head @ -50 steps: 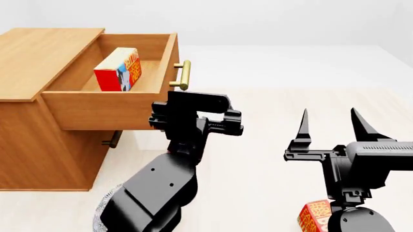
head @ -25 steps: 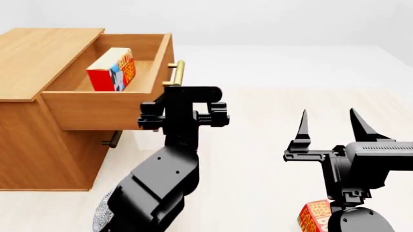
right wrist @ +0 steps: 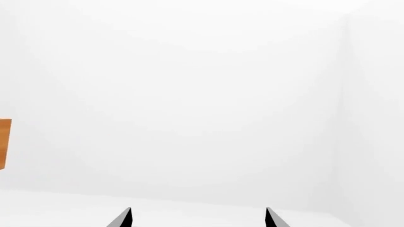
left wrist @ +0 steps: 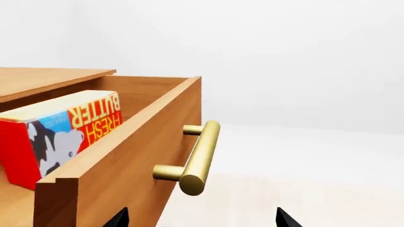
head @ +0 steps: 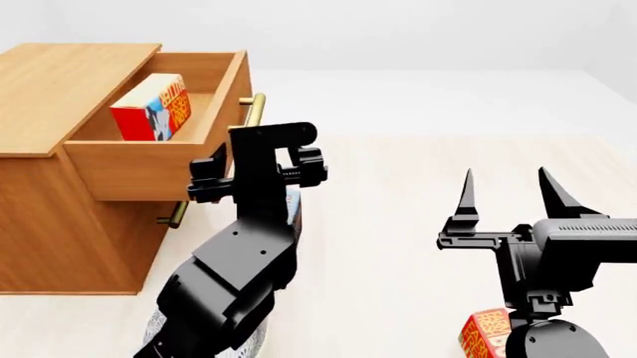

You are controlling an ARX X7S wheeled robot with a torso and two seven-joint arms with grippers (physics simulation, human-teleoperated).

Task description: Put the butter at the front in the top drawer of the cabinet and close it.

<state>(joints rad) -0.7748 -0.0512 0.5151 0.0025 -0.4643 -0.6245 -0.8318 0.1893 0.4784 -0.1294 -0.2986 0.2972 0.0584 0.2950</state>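
The butter (head: 149,112), a red carton with a cow panel, stands inside the top drawer (head: 149,168) of the honey-brown cabinet (head: 60,82); the drawer is partly open. My left gripper (head: 259,158) is open and empty, close against the drawer front by its brass handle (head: 253,110). In the left wrist view the butter (left wrist: 63,130) sits behind the drawer front (left wrist: 120,165), and the handle (left wrist: 200,158) lies just ahead of the left gripper (left wrist: 200,222). My right gripper (head: 508,195) is open and empty above the floor, also in the right wrist view (right wrist: 197,220).
A second alike butter carton (head: 485,333) lies on the floor under my right arm. The lower drawer's small handle (head: 176,215) shows below the top drawer. A speckled bowl rim (head: 154,328) shows at the bottom left. A cabinet edge (right wrist: 4,144) shows in the right wrist view.
The top drawer has slid leftward into the cabinet with the butter inside. My left gripper has followed it leftward against the front. The right arm has not moved.
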